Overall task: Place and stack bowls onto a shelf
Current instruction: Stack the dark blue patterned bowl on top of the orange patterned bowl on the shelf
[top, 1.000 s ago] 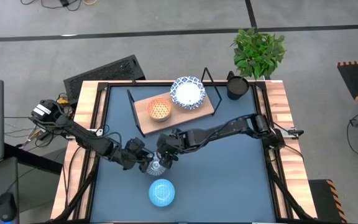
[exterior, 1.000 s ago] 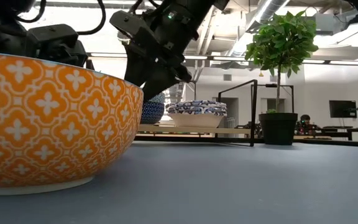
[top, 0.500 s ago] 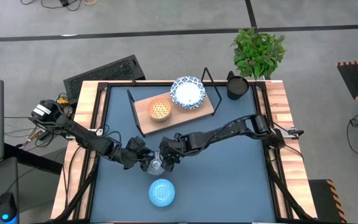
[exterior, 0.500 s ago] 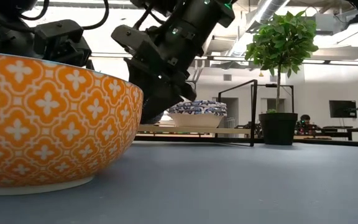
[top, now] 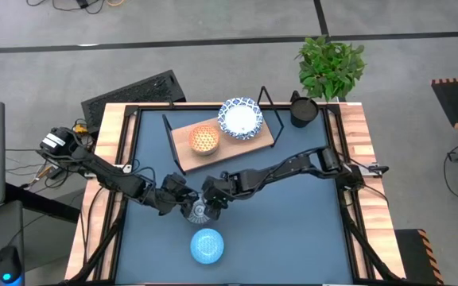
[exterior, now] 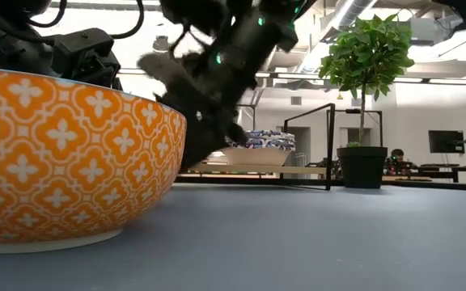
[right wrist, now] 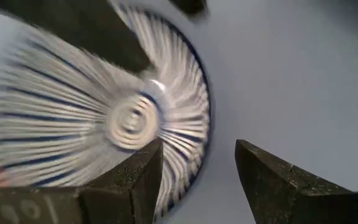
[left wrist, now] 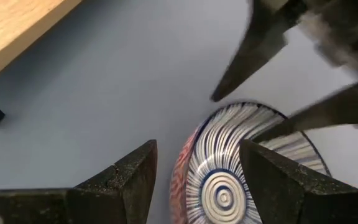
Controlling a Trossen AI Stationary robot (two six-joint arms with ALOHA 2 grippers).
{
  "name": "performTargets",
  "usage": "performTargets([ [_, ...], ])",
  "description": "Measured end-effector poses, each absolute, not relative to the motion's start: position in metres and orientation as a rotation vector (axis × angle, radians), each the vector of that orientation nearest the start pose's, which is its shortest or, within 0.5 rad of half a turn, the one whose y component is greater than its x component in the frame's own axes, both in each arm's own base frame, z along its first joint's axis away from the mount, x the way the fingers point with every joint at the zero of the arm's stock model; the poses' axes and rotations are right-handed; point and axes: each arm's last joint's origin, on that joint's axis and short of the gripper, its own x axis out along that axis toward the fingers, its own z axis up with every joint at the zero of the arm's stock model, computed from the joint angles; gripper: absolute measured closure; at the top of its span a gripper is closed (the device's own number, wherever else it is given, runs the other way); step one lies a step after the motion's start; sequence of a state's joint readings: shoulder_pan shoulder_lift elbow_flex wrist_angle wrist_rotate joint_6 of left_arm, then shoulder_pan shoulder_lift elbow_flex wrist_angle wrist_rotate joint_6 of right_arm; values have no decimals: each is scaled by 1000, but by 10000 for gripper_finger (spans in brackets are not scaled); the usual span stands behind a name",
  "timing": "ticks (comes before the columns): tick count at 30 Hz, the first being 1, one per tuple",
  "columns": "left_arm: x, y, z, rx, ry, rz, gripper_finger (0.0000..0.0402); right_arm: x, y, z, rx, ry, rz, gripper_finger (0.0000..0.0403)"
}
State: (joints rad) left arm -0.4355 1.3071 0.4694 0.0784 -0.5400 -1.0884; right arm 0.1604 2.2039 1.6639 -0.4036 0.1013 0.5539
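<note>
A small bowl [top: 198,213] with a blue-striped white inside and a red-orange outside [left wrist: 180,180] sits on the dark-blue table between my two grippers. My left gripper [top: 183,206] is open at its left side, with the rim between its fingers [left wrist: 197,146]. My right gripper [top: 211,202] is open at its right side, also astride the rim [right wrist: 197,143]. The wooden shelf [top: 265,137] at the far side carries an orange bowl [top: 204,140] and a white blue-rimmed bowl [top: 240,117]. A light-blue bowl [top: 207,245] rests near the front edge. My left gripper has one finger [left wrist: 272,180] over the bowl's inside and one [left wrist: 126,180] outside its wall; I cannot tell whether either touches the rim [left wrist: 188,149]. My right gripper stands the same way over the opposite rim [right wrist: 202,118]; I cannot tell whether it touches.
A potted plant [top: 331,66] stands at the far right corner. In the low view an orange-patterned bowl [exterior: 63,162] fills the near left. Bare blue tabletop [top: 293,230] lies to the right.
My right gripper has come down and toward the table's near edge onto the striped bowl, so that its fingers now stand astride the rim; it is blurred in the low view.
</note>
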Motion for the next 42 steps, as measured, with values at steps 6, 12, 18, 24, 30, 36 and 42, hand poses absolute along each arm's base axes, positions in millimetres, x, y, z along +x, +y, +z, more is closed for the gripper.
performTargets([
  [6,213,-83,154,-683,517,428,188,470,76,143,436,998,-173,194],
  [12,213,-82,154,-669,518,429,188,469,70,148,450,998,-207,269],
  [18,213,-82,154,-667,518,431,188,471,66,158,447,995,-219,364],
  [24,213,-82,154,-664,515,437,188,472,62,168,416,1028,-246,364],
  [30,213,-82,154,-664,519,435,188,466,51,176,348,1123,-301,364],
  [36,209,-83,162,-697,545,358,188,454,46,191,222,1298,-284,364],
  [42,198,-82,184,-747,514,269,188,446,39,225,104,1411,-242,364],
])
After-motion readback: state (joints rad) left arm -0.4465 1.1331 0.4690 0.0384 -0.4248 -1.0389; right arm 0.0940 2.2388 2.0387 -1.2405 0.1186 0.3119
